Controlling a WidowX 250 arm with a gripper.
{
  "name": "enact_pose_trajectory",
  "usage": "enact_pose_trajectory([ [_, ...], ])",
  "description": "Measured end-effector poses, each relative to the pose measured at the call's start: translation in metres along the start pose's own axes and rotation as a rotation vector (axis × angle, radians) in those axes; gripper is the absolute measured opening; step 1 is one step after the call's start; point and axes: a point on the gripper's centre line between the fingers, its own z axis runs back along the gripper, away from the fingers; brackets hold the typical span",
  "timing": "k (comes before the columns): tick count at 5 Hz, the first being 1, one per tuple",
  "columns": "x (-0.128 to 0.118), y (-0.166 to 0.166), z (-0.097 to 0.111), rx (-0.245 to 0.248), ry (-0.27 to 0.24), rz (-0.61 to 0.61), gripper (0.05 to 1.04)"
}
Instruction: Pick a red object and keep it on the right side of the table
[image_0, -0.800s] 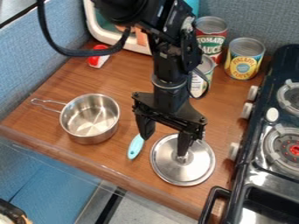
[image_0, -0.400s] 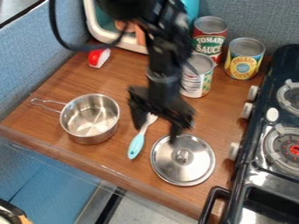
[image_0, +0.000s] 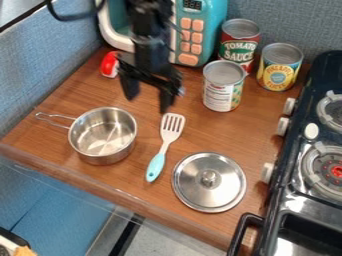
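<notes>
The black gripper (image_0: 147, 102) hangs above the back left of the wooden table (image_0: 67, 100), its two fingers spread and nothing between them. A small red and white object (image_0: 109, 65) lies on the table near the left wall, just left of and behind the gripper, partly covered by the arm. At the back stands a can with a red label (image_0: 238, 46), to the right of the toy microwave.
Around the gripper are the teal microwave (image_0: 217, 22), a white-labelled can (image_0: 223, 86) and a yellow-labelled can (image_0: 279, 67). Nearer the front are a steel pot (image_0: 103, 136), a spatula (image_0: 155, 166) and a lid (image_0: 209, 182). The stove (image_0: 300, 200) borders the right side.
From over the lid, the gripper has moved back and to the left. The spatula's head and the white-labelled can are now uncovered.
</notes>
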Motion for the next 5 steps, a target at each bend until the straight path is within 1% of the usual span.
enact_pose_trajectory([
  [1, 0.018, 0.041, 0.0, -0.009, -0.047, -0.08, 1.001],
  [2, 0.03, 0.078, -0.003, -0.016, -0.071, -0.073, 1.001],
  [3, 0.045, 0.108, -0.014, -0.033, -0.074, -0.045, 1.001],
  [4, 0.067, 0.123, -0.025, -0.04, -0.076, -0.034, 1.001],
  [5, 0.086, 0.134, -0.034, -0.021, -0.076, -0.028, 1.001],
])
